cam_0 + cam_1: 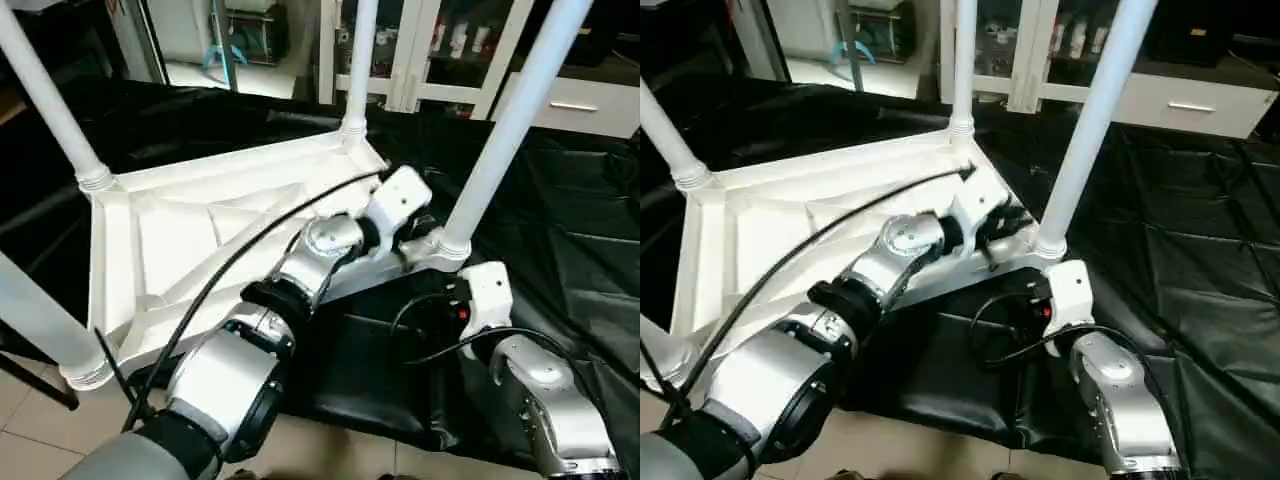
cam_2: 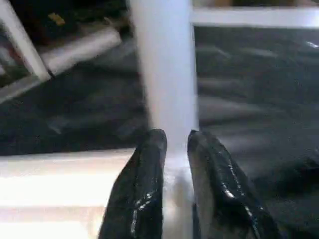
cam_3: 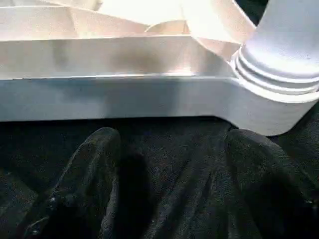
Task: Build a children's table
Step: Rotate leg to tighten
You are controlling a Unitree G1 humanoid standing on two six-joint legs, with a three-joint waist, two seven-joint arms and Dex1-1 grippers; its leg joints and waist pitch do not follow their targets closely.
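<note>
Lying upside down on black sheeting point(image 1: 560, 250), the white tabletop point(image 1: 180, 240) has its four legs standing up from the corner sockets. The left gripper point(image 2: 177, 144) has its fingers point(image 2: 144, 184) nearly closed, with the base of one leg point(image 2: 167, 74) just beyond their tips. The right gripper point(image 3: 169, 164) holds nothing, its fingers point(image 3: 84, 179) spread wide, with the tabletop's rim just ahead.

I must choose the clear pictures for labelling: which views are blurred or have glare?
Left wrist view: the leg and background are smeared, with glare on the left claw. Right wrist view: the right claw is dark and soft, the tabletop sharper. Both eye views: fairly clear.
</note>
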